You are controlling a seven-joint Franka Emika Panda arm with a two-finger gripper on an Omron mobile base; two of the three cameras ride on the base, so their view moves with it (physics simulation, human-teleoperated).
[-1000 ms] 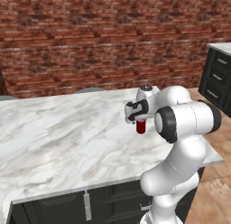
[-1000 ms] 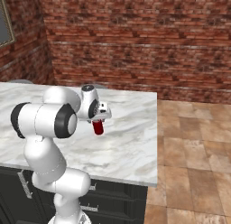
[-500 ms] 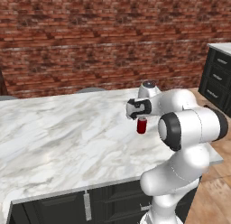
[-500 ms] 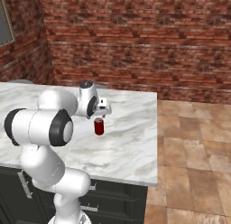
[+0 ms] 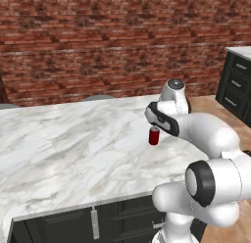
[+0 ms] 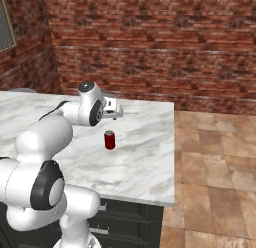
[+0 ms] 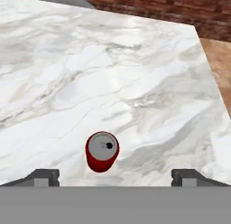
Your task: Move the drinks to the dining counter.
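Can stands free on the island, hand above it w/ jaws spread wide.
Hand view, L to R: one tip of gripper at lower left, dark-red can upright btwn tips (a bit left of centre, silver top up), other tip lower right. Can's long axis vertical on dining counter, directly below jaws, apart from them.

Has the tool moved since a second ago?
Yes. The tool has risen off the red can, which stays standing on the dining counter.
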